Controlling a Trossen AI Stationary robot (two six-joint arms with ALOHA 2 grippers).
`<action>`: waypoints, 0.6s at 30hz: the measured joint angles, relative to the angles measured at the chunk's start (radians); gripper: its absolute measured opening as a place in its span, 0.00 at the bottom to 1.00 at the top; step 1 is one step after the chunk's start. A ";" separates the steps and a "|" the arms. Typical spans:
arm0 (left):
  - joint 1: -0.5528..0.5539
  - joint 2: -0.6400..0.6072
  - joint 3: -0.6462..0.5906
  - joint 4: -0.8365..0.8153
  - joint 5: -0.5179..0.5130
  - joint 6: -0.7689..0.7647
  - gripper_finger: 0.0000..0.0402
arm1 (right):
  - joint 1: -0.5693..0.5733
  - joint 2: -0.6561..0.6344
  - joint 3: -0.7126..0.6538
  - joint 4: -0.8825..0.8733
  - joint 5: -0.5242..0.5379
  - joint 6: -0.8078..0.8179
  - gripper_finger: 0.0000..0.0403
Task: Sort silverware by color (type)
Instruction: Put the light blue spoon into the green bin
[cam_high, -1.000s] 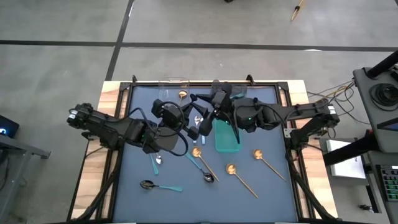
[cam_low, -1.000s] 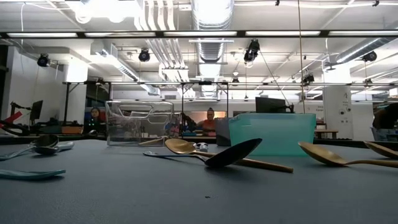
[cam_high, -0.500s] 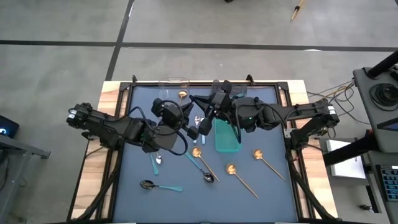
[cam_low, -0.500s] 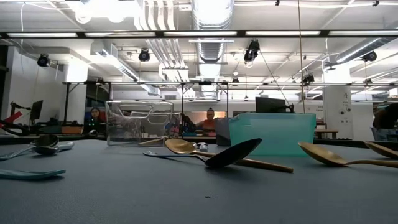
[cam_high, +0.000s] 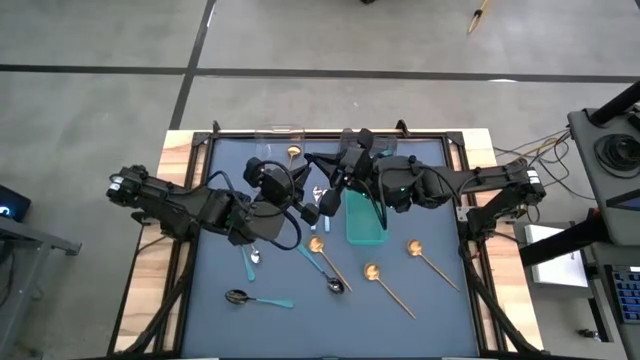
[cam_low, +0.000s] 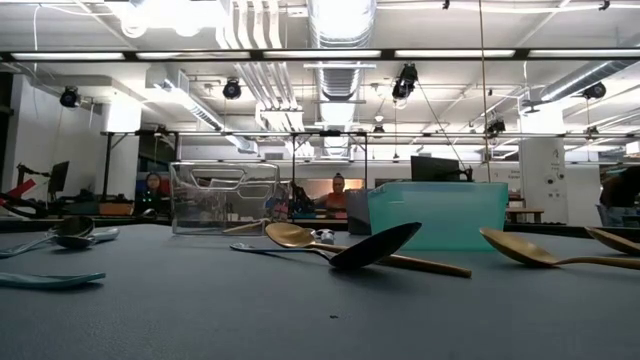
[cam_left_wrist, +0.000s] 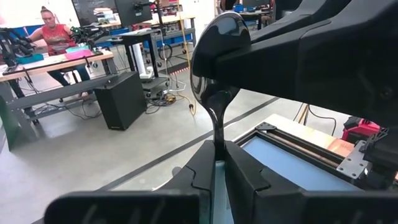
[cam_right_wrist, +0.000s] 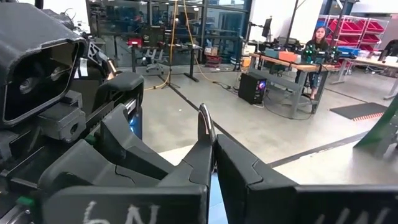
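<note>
Dark-bowled spoon (cam_left_wrist: 214, 68) | your left tool (cam_left_wrist: 214, 163) pinched its handle | right tool (cam_right_wrist: 213, 152) clamped the same spoon edge-on | both met above the table (cam_high: 230, 320), 12 o'clock of centre

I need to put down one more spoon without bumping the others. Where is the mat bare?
Bare: the near-left corner below the dark spoon with teal handle, the near-right corner past the rightmost gold spoon, and the far-right corner past the clear bin. Crowded: the middle, where the left claw and right claw meet over the spoons.
</note>
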 joint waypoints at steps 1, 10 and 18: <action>0.000 0.000 0.000 0.000 0.003 0.002 0.03 | 0.000 -0.001 0.000 0.000 0.000 0.000 0.02; 0.002 -0.003 0.000 -0.006 0.018 0.006 0.24 | 0.000 -0.009 0.000 -0.002 -0.006 0.004 0.02; 0.005 -0.013 -0.001 -0.051 0.025 0.006 0.40 | -0.003 -0.025 0.001 -0.020 0.035 0.008 0.02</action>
